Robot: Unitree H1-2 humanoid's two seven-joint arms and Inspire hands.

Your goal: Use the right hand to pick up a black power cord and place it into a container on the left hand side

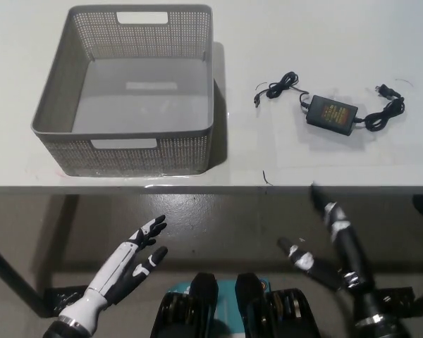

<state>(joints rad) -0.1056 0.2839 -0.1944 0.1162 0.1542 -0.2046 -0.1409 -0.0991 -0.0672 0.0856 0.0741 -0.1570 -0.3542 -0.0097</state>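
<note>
Power cord (331,113) on table (338,42) R of basket (137,151), both hands (130,264) (328,236) low, fingers spread, empty.

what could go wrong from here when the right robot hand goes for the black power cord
1. The power cord has a bundled cable on each side of its adapter brick; grabbing one bundle could leave the rest dangling and snag it on the basket rim.
2. The right robot hand is just short of the table edge, so dipping too soon it might hit that edge.
3. The basket looks light; a bump could shift it.

The left robot hand rests open, low at left.
</note>
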